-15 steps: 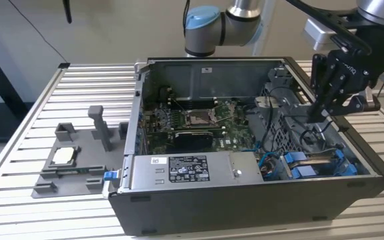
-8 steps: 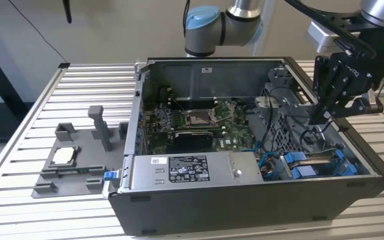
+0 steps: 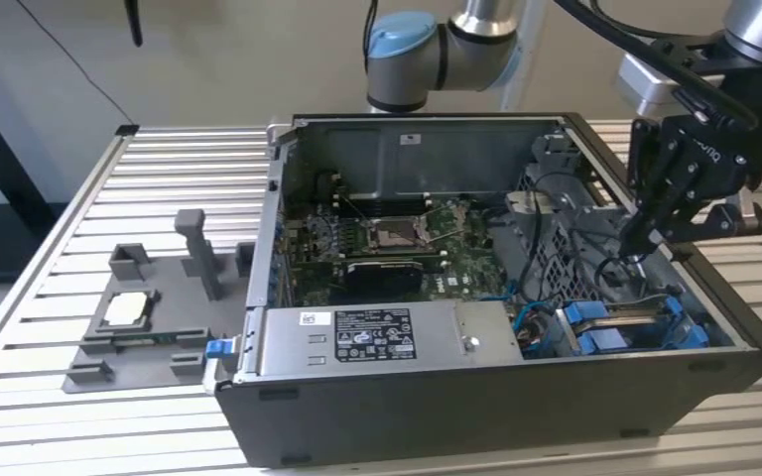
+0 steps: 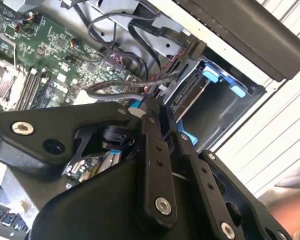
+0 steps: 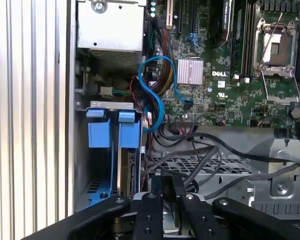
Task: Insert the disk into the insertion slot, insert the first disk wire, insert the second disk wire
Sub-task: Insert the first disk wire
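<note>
Item: open computer case (image 3: 487,407) on slatted desk (image 3: 170,169). We note the top open, the drive bay hemmed in by the corner walls, and black cables (image 5: 205,155) looped just beside it. Disk (image 5: 129,136): blue carrier, seated edge-on in the bay. End effector (image 3: 639,243): tips nearly closed among the cables, near the bay; whether a wire is pinched we cannot tell.

**Operator:** State the table and case finishes.

**Technician:** Table (image 3: 170,169): silver, parallel-ribbed. Case (image 3: 487,416): dark grey. Fixture (image 3: 143,337) near the table's edge on the exterior view's left: mid grey.

**Operator:** Interior?

**Technician:** Motherboard (image 3: 395,238): green. Power-supply box (image 3: 474,342): pale grey, black-and-white sticker (image 3: 372,335). Carrier frames (image 5: 99,134) in the case's corner bay: bright blue. Data cable (image 5: 161,112): blue. Gripper (image 3: 635,248): black. Arm joint cap (image 3: 399,40): light blue.
</note>
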Available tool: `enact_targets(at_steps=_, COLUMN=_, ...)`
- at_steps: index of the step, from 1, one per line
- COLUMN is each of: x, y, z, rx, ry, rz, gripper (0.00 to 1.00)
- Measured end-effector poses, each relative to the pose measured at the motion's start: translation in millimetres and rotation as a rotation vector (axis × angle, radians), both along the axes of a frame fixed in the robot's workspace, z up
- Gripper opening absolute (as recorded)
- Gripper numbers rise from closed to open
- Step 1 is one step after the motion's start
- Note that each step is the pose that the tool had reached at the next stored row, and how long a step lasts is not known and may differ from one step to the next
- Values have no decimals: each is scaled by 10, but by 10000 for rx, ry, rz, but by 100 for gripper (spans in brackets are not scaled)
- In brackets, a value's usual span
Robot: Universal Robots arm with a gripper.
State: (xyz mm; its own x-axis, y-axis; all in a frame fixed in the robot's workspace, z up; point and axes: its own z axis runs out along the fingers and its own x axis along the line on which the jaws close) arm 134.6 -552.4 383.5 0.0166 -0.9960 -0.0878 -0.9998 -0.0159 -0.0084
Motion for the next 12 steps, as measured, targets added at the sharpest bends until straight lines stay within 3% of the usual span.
enact_targets(at_steps=12, x=78, y=-88, z=-61, rx=-93, ry=0, rz=-14, gripper=19)
